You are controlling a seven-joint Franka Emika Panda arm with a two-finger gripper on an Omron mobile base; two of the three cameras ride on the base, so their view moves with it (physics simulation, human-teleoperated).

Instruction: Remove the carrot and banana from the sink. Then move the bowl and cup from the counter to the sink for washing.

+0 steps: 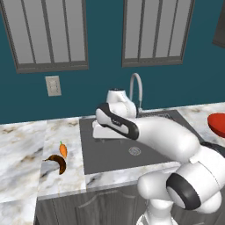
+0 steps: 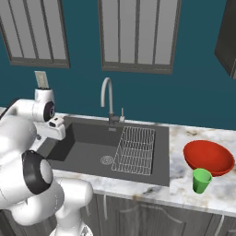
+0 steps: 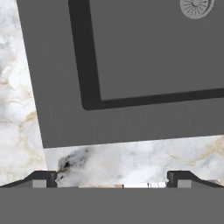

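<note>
The gripper [image 3: 112, 178] is hanging over the sink's [image 1: 110, 151] left rim, its fingers [image 3: 41, 179] standing spread as wide as they go and holding nothing. In the hand view, the two dark tips are framing a strip of marble counter [image 3: 131, 159], with the dark grey sink wall and basin floor lying beyond them and the round drain [image 3: 195, 7] sitting at the far corner of that view. Nothing is lying between the fingertips.

The carrot [image 1: 63, 150] and the banana [image 1: 57, 163] are lying out of the basin on the counter [image 1: 22, 145] to the left of the sink, near the front edge. The carrot is resting just behind the banana, close beside it; whether they are touching I cannot tell. Both are lying well apart from the gripper, off to its left and toward the front.

On the counter's right side, past the sink's right rim, the red bowl [image 2: 208, 157] is sitting around the middle of the counter's depth, and the green cup [image 2: 201, 180] is standing upright just in front of it, overlapping the bowl's front rim in the right base view. Both are lying across the whole basin from the fingers. The wire rack [image 2: 134, 150] is lying in the right half of the sink, and the faucet [image 2: 107, 99] is rising from the back rim.
</note>
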